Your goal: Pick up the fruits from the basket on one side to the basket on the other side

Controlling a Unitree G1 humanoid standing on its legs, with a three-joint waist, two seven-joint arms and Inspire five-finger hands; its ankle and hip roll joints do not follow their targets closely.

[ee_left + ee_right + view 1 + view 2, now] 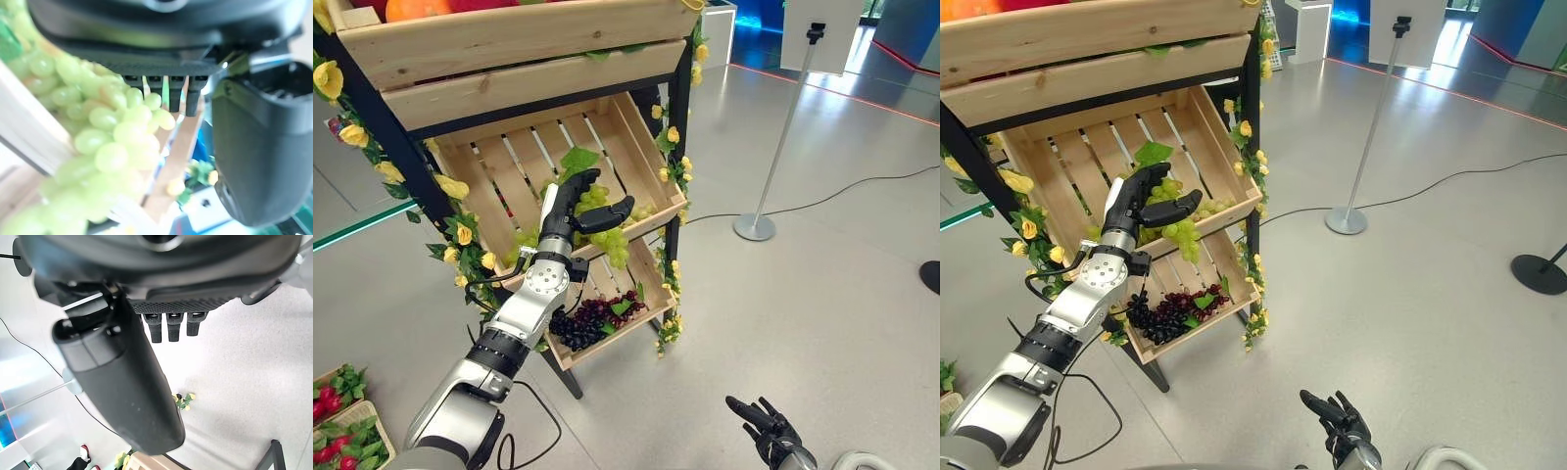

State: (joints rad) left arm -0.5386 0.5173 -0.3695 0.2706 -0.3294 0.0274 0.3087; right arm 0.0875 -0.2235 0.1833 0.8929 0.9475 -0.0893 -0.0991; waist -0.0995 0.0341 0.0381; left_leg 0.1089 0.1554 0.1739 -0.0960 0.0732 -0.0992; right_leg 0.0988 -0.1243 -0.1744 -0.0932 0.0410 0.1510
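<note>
L hand (579, 206) open by green grapes (607, 240), bunch lying in crate.

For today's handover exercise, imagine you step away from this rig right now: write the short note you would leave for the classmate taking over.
Left robot hand: reached into the middle slatted crate of the wooden shelf, fingers open by the green grapes at its front edge, thumb out over the bunch. Bunch not yet lifted clear.
Right robot hand: idle, low over the floor, fingers relaxed, holding nothing.
Other fruit: dark grapes in the crate below; orange and red fruit in the top crate.
Done: grapes reached.
Left: lift the bunch out, carry it to the other basket, then likely repeat.
</note>
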